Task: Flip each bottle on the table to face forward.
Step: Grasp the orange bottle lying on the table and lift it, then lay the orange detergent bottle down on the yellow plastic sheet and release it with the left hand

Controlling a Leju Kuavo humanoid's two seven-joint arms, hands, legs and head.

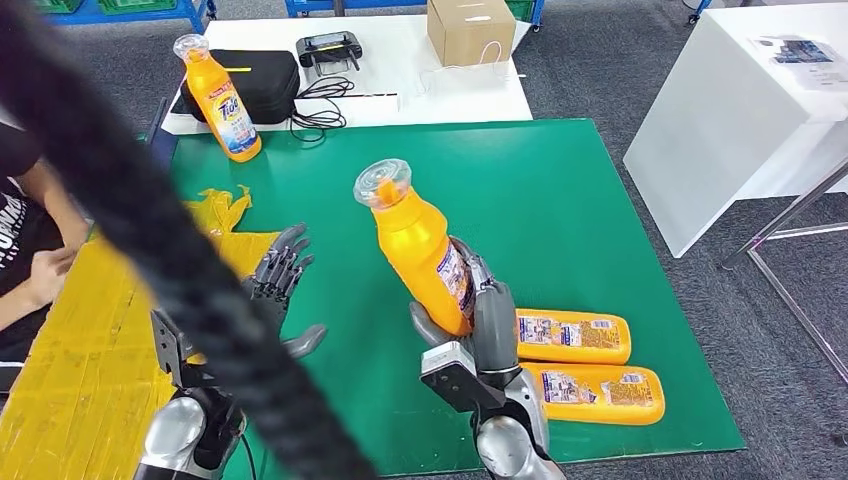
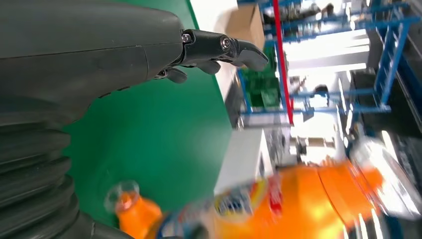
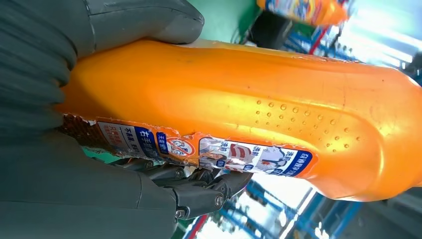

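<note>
My right hand point(image 1: 480, 325) grips an orange bottle point(image 1: 420, 243) with a clear cap, holding it upright and tilted above the green mat point(image 1: 560, 200); up close the orange bottle point(image 3: 249, 109) shows its back label toward the camera. My left hand point(image 1: 280, 275) hovers open over the mat's near left, fingers spread, holding nothing; its fingers point(image 2: 219, 50) reach over the green surface. The held bottle point(image 2: 298, 204) appears blurred beside it. Another orange bottle point(image 1: 222, 100) stands upright at the mat's far left corner. Two orange bottles point(image 1: 573, 336) point(image 1: 598, 393) lie flat near the front right.
A person's arm point(image 1: 40, 250) rests at the left over a yellow sheet point(image 1: 80, 350). A white table point(image 1: 400, 70) behind the mat carries a black case point(image 1: 255, 80), cables and a cardboard box point(image 1: 470, 30). Another white table point(image 1: 740, 110) stands right. A black cable point(image 1: 170, 260) crosses the foreground.
</note>
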